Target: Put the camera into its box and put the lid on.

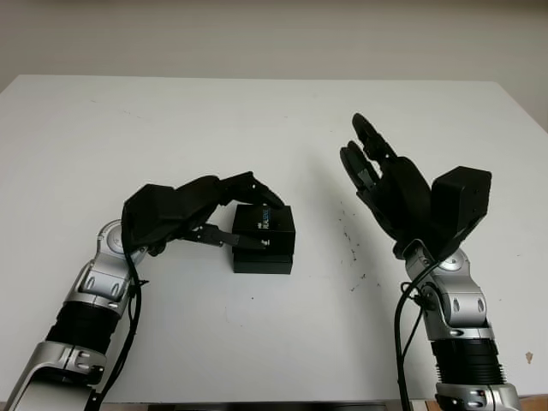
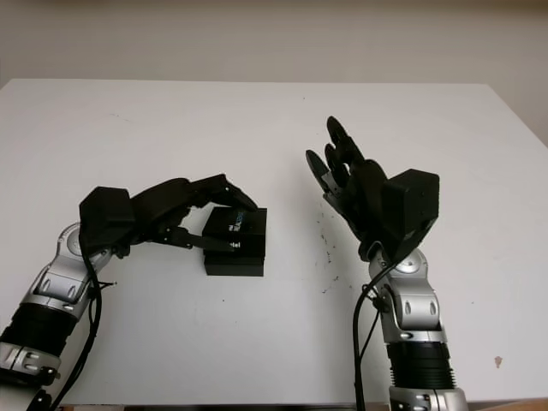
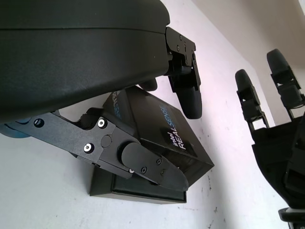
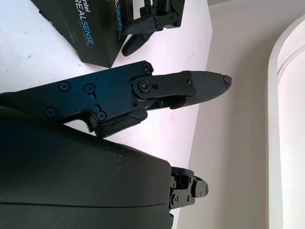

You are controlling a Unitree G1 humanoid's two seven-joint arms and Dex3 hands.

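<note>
A white desk (image 1: 171, 128) carries a black box (image 1: 262, 261) near its middle, somewhat toward the near edge. A black lid (image 1: 265, 227) printed with "intel REALSENSE" is seen on top of the box; in the left wrist view it sits tilted, one side raised above the base so that it is not seated flush. The camera itself cannot be made out in any view, and whether it lies inside the box cannot be told.

The left robot hand (image 1: 229, 214) is placed at the lid from the side facing the desk's left edge. Its fingers (image 3: 190, 95) are curled over the lid's top, while the thumb (image 3: 147, 164) is pressed against the lid's side, but the lid is not yet held between them.

The right robot hand (image 1: 377, 175) is raised above the desk, toward the right edge and well apart from the box. Nothing is held by it; it is open, with the palm turned toward the box and the fingertips pointed toward the far edge.

A scatter of small dark specks (image 1: 349, 240) is seen on the desk surface between the box and the right robot hand.
</note>
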